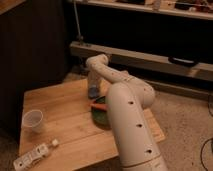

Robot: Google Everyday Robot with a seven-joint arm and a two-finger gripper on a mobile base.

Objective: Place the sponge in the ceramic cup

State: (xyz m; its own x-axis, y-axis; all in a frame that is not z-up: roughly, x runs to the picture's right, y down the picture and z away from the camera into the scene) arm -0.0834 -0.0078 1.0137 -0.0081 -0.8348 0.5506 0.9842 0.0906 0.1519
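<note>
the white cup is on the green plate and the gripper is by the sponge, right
No, the camera view shows the ceramic cup on the table, well apart from the green plate. The gripper is by the sponge.

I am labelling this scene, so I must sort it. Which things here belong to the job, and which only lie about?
For the job: blue sponge, at the gripper, far side of the wooden table; white ceramic cup, near its left edge.
Lying about: dark green plate; orange carrot-like piece at its far rim; white object, front left corner.
</note>
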